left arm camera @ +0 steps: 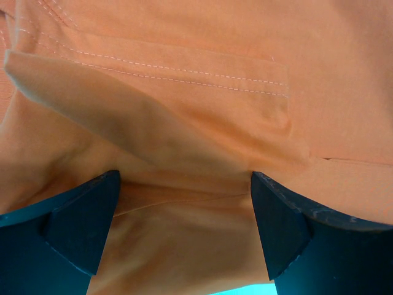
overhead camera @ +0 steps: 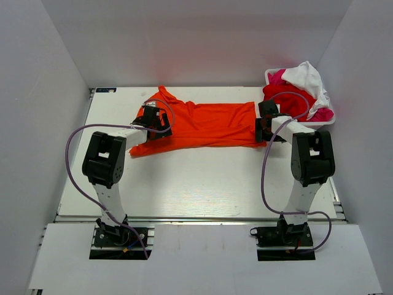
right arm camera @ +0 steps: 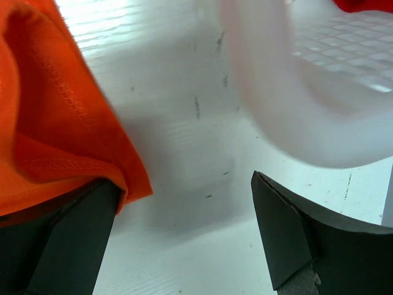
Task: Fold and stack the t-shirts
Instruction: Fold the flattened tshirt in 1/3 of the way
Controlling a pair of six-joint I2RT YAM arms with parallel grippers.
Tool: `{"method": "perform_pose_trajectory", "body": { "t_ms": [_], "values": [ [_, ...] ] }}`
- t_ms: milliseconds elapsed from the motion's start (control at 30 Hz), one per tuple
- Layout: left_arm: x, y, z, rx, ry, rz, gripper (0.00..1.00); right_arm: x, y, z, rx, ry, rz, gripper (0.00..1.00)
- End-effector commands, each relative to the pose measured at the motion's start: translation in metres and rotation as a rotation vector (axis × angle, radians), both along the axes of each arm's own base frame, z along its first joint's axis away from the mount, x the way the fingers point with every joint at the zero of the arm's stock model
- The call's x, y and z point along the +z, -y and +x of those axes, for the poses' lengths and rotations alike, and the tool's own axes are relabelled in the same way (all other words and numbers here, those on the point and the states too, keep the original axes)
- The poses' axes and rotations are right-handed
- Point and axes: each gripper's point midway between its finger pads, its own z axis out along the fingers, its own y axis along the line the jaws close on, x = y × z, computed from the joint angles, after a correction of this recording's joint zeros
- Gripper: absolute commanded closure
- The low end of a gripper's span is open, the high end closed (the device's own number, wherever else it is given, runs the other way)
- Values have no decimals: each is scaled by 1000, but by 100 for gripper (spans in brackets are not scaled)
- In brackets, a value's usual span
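The bright orange t-shirt [overhead camera: 209,123] lies spread out across the far half of the table, collar end to the left. My left gripper [overhead camera: 153,121] is over its left end. In the left wrist view the gripper [left arm camera: 184,206] is open wide, with orange cloth [left arm camera: 184,92] and a stitched hem filling the gap between the fingers. My right gripper [overhead camera: 265,127] is at the shirt's right edge. In the right wrist view it [right arm camera: 184,206] is open, with the shirt's hem corner [right arm camera: 55,135] draped on its left finger [right arm camera: 67,239] and bare table between the fingers.
A white basket [overhead camera: 327,121] stands at the back right, holding the red [overhead camera: 288,98], magenta-pink [overhead camera: 278,78] and white [overhead camera: 307,77] t-shirts. Its rim [right arm camera: 288,104] is close above my right gripper. The white table [overhead camera: 184,178] ends at walls on the left, back and right.
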Motion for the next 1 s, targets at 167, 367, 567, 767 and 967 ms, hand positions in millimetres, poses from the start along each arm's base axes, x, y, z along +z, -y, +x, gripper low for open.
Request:
{"method": "perform_pose_trajectory", "body": {
  "t_ms": [167,367,567,767,967],
  "values": [
    [-52,-40,-42,77,-203,97,1,54,18,32,45,151,91,10],
    [-52,-38,-42,64,-205,95,1,74,-3,29,382,158,157,10],
    [-52,-40,-42,62,-204,108,1,83,18,21,400,195,99,19],
    [-52,-44,-42,71,-204,107,1,74,7,14,450,167,240,32],
    [-52,-44,-42,71,-204,107,1,39,0,6,470,125,317,25]
  ]
}}
